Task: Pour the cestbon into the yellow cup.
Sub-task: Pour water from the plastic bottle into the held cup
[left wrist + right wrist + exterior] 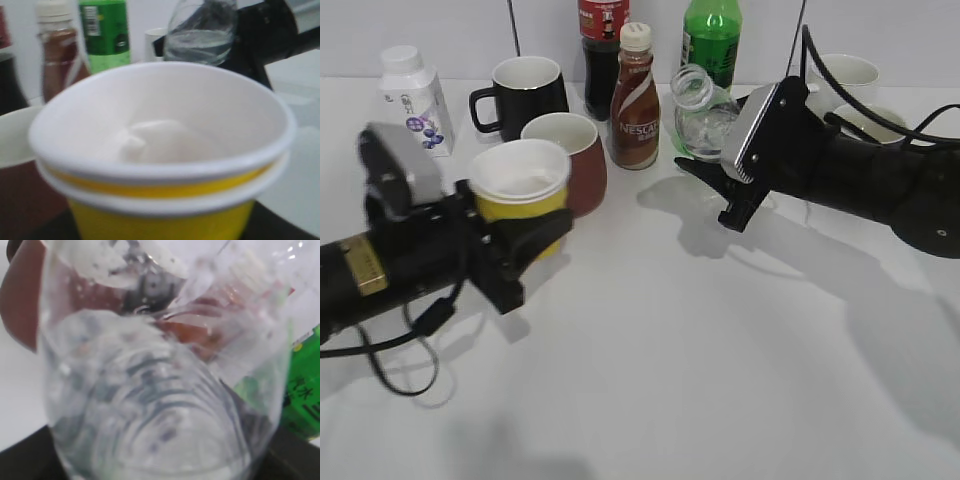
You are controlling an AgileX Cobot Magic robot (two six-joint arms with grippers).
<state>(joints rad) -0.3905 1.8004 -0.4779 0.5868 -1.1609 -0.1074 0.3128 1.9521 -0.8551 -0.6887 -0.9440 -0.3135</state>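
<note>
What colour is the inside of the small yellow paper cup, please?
White inside the small yellow paper cup, clearest in the left wrist view.

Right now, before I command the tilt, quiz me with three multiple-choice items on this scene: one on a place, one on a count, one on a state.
1. Where is the yellow cup?
A. Held in the left gripper
B. Standing behind the Nescafe bottle
C. Lying on its side on the table

2. How many black mugs stand on the table?
A. None
B. One
C. Three

3. What state is the cestbon in?
A. Capped and standing free
B. Crushed flat
C. Capless, held in the right gripper

Answers:
1 A: the exterior view shows the left gripper's jaws around the cup.
2 B: only one mug is black.
3 C: its open mouth shows and the right gripper clasps it, water still inside.
</note>
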